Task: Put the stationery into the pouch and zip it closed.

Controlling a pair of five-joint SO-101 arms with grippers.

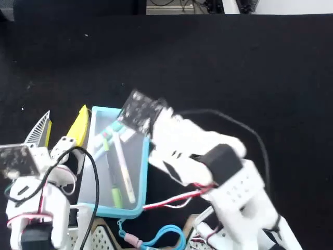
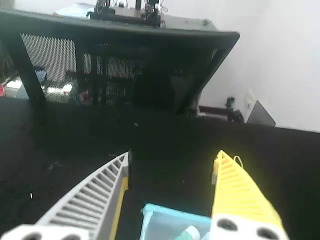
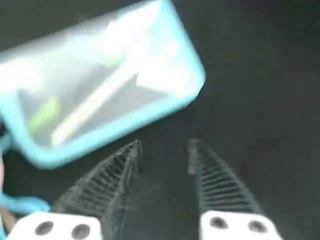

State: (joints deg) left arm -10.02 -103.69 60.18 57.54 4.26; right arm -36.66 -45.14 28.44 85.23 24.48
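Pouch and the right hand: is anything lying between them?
Nothing. In the right wrist view, bare black table lies between the open right hand and the blue pouch.

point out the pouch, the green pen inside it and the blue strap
pouch (image 1: 117, 211), high view, blue rim at its near end
green pen (image 1: 116, 197), high view, its green near end
blue strap (image 1: 167, 228), high view, top of its loop

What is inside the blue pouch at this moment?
Through the clear face of the pouch, a green pen and a white pen lie side by side. The right arm covers its far corner, so anything there is hidden.
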